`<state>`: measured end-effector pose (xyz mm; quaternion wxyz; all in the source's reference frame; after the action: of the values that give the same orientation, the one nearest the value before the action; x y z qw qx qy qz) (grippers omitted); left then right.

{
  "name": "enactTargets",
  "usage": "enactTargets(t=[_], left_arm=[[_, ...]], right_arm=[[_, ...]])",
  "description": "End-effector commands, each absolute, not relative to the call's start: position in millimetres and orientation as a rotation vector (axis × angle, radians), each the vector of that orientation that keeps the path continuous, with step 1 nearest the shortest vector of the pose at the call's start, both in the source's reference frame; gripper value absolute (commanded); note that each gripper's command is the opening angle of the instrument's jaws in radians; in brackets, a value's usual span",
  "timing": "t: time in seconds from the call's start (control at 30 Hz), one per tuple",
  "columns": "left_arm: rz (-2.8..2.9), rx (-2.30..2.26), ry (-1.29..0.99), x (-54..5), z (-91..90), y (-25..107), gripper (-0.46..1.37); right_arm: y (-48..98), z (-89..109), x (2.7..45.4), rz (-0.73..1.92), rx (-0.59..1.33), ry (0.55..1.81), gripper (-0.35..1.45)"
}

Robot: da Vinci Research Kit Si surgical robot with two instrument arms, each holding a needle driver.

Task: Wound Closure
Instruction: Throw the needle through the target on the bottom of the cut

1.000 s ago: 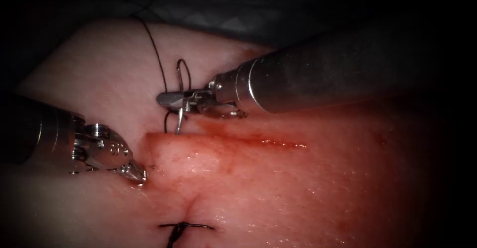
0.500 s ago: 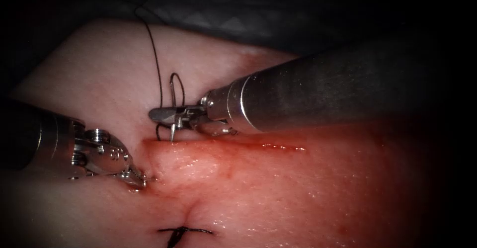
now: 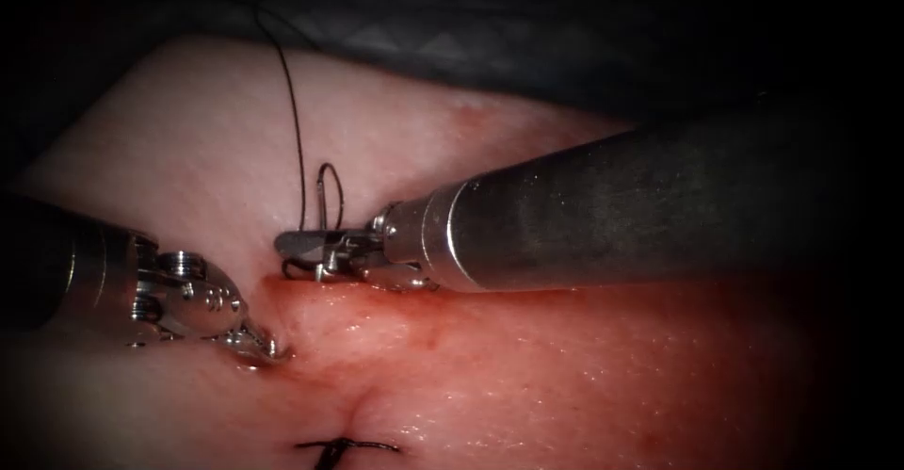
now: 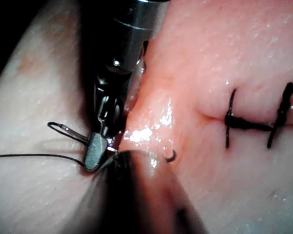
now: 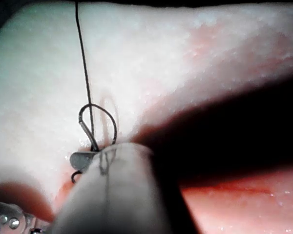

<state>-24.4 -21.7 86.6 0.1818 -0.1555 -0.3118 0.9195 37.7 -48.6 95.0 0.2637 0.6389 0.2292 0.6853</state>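
Observation:
My right tool's jaws (image 3: pixel 299 242) are shut on the curved needle (image 3: pixel 328 166) near its tail end. The needle's arc stands up above the jaws, and its lower end runs down to the tissue (image 3: pixel 565 376) at the far rim of the cut (image 3: pixel 363 399). I cannot tell how deep it goes or where the tip sits. The dark thread (image 3: pixel 298 131) runs from the needle up over the far tissue. On the left, my left tool's jaws (image 3: pixel 256 345) are shut on the tissue edge beside the cut. The wrist views also show the needle (image 4: pixel 63 129) (image 5: pixel 83 114) and the thread (image 4: pixel 34 156) (image 5: pixel 83 58).
A tied dark stitch (image 3: pixel 347 447) crosses the cut nearer the front, and two stitches (image 4: pixel 229 122) (image 4: pixel 281 114) show in the left wrist view. Red fluid (image 3: pixel 490 291) wets the tissue under the right shaft (image 3: pixel 612 216). Dark cloth (image 3: pixel 471 37) lies behind the tissue.
My right tool has moved down and to the left with the needle. The left tool has sunk slightly.

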Motion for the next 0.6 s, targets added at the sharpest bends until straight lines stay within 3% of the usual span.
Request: enactTargets(t=[0.03,0.6], left_arm=[[2.597,-0.437,-0.879,-24.4,86.6,-21.7,-0.14],[2.594,-0.435,-0.88,-24.3,86.8,-21.4,-0.06]], right_arm=[[-48.8,94.7,37.7,1.847,1.724,0.609,-0.35],[-50.5,93.9,37.8,1.733,1.709,0.561,-0.35]])
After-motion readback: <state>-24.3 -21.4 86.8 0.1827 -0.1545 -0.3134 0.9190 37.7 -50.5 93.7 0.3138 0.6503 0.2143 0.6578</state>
